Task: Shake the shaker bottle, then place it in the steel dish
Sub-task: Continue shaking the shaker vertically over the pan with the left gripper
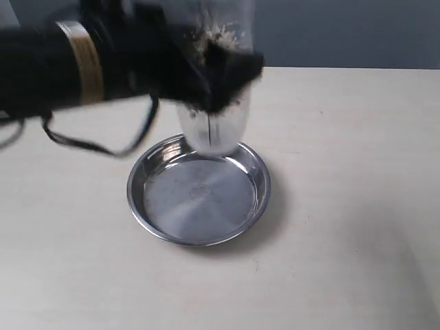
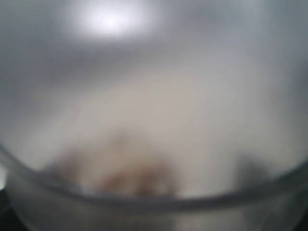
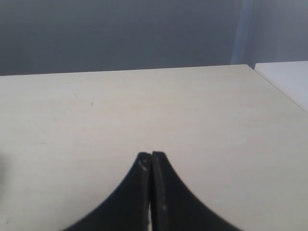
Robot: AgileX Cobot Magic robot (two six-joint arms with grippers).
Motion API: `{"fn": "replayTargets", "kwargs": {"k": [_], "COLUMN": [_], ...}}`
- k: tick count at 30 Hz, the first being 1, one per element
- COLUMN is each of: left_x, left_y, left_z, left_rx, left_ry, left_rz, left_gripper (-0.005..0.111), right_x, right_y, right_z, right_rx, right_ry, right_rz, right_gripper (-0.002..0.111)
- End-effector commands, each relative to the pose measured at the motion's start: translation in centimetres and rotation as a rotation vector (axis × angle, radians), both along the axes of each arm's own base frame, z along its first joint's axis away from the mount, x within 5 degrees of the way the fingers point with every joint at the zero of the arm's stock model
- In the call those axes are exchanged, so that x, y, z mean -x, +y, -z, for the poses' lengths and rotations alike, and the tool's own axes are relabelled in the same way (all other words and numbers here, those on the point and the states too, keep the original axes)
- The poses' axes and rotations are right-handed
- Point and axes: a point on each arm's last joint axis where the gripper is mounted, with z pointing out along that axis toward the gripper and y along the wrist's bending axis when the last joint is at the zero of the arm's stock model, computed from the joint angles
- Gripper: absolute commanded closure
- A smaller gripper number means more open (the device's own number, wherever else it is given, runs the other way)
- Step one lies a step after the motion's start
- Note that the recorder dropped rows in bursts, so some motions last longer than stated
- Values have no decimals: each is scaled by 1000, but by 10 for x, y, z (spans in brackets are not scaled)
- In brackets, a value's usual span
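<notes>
The left gripper is clamped across the middle of the shaker bottle and holds it roughly upright. Arm, gripper and bottle are all smeared by motion blur in the exterior view. The bottle's lower end shows at the far rim of the steel dish; it hangs in the air well above the dish. Brown bits show high in the bottle, above the gripper, and a thin black printed line runs down its lower part. The dish sits flat on the pale table, shiny, with nothing lying in it. A black cable loops under the left arm. In the left wrist view the frosted bottle fills the picture out of focus, with the brown bits a dim patch behind its wall. The right gripper has its two black fingers pressed together with nothing between them. It hangs over a bare part of the table, well apart from the dish.
</notes>
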Motion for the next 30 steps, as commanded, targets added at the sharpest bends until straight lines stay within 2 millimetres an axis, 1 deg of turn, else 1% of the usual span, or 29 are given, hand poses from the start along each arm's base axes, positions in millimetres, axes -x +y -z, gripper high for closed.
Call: {"fn": "replayTargets", "kwargs": {"k": [1,2,3,4,5,6,7,8,9,10,11,12,13,14,15,17,18,19,20,21,23,24,25,26,27,28,29,30], "left_x": [0,3,5,6,5,2,-1,-4,-5,-3,2,7,12,12,9,4,4,2,2,5,13,15,15,12,10,9,7,10], "left_y": [-5,0,5,7,5,2,-1,-3,-3,-2,1,5,9,11,10,5,5,5,5,6,12,14,12,9,6,5,3,1], "left_z": [-14,-49,-66,-68,-51,-25,7,24,21,-1,-34,-60,-79,-77,-59,15,39,44,28,-4,-62,-69,-57,-27,11,36,30,7], "left_rx": [-52,-36,-22,9,7,-28,-79,-110,-106,-64,-16,-6,9,23,23,-91,-136,-154,-123,-69,-33,-12,9,-13,-77,-116,-30,27], "left_ry": [-76,-190,-231,-208,-146,-79,6,53,46,-10,-107,-207,-266,-236,-157,49,112,125,85,-7,-215,-221,-157,-53,51,123,169,102], "left_rz": [12,-11,-41,-66,-68,-55,-48,-47,-52,-53,-50,-41,-54,-79,-96,-93,-90,-94,-99,-97,-77,-88,-97,-99,-93,-95,-124,-89], "left_gripper": [106,106,106,106,106,106,106,106,106,106,106,106,106,106,106,106,106,106,106,106,106,106,106,106,106,106,106,106], "right_x": [0,0,0,0,0,0,0,0,0,0,0,0,0,0,0,0,0,0,0,0,0,0,0,0,0,0,0,0], "right_y": [0,0,0,0,0,0,0,0,0,0,0,0,0,0,0,0,0,0,0,0,0,0,0,0,0,0,0,0], "right_z": [-1,-1,-1,-1,-1,-1,-1,-1,-1,-1,-1,-1,-1,-1,-1,-1,-1,-1,-1,-1,-1,-1,-1,-1,-1,-1,-1,-1], "right_rx": [5,5,5,5,5,5,5,5,5,5,5,5,5,5,5,5,5,5,5,5,5,5,5,5,5,5,5,5], "right_ry": [-15,-15,-15,-15,-15,-15,-15,-15,-15,-15,-15,-15,-15,-15,-15,-15,-15,-15,-15,-15,-15,-15,-15,-15,-15,-15,-15,-15], "right_rz": [4,4,4,4,4,4,4,4,4,4,4,4,4,4,4,4,4,4,4,4,4,4,4,4,4,4,4,4], "right_gripper": [109,109,109,109,109,109,109,109,109,109,109,109,109,109,109,109,109,109,109,109,109,109,109,109,109,109,109,109]}}
